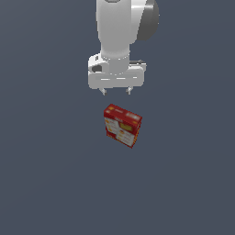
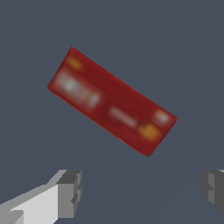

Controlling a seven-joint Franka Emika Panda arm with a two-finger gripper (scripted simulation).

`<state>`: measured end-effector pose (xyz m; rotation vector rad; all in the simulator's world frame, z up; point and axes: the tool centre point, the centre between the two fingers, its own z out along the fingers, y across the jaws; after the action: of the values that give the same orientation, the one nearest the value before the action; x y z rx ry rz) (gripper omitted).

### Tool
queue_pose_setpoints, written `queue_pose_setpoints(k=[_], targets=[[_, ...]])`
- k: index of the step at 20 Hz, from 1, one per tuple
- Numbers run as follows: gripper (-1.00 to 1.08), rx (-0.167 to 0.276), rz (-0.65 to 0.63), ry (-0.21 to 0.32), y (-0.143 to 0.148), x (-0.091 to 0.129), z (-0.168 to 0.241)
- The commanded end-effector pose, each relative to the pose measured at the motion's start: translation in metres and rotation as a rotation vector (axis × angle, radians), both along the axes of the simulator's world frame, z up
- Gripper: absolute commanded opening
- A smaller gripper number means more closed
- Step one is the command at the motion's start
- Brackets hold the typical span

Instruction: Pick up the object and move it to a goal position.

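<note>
The object, a small red carton (image 1: 122, 125) with white and yellow printed panels, stands on the dark floor near the middle of the exterior view. In the wrist view its red top face (image 2: 111, 101) shows, turned at an angle to the finger line. My gripper (image 1: 116, 92) hangs above and behind the carton, apart from it. Its two short fingertips (image 1: 103, 92) point down with a wide gap between them. In the wrist view the gripper (image 2: 142, 190) is open and empty, with the carton lying ahead of the gap rather than between the fingers (image 2: 70, 192).
A plain dark grey-blue floor (image 1: 46, 183) spreads all around the carton. The white arm body (image 1: 120, 32) rises above the gripper at the top of the exterior view. No goal marker shows.
</note>
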<state>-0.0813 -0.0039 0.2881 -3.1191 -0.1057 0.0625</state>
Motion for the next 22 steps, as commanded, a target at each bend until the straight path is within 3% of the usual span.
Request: queue_pose_setpoints(k=[1,22], targets=[[1.0,0.0,0.047,-0.003,0.001,0.003,-0.002],[1.0,0.003,0.614,-0.031,0.016,0.033,-0.028]])
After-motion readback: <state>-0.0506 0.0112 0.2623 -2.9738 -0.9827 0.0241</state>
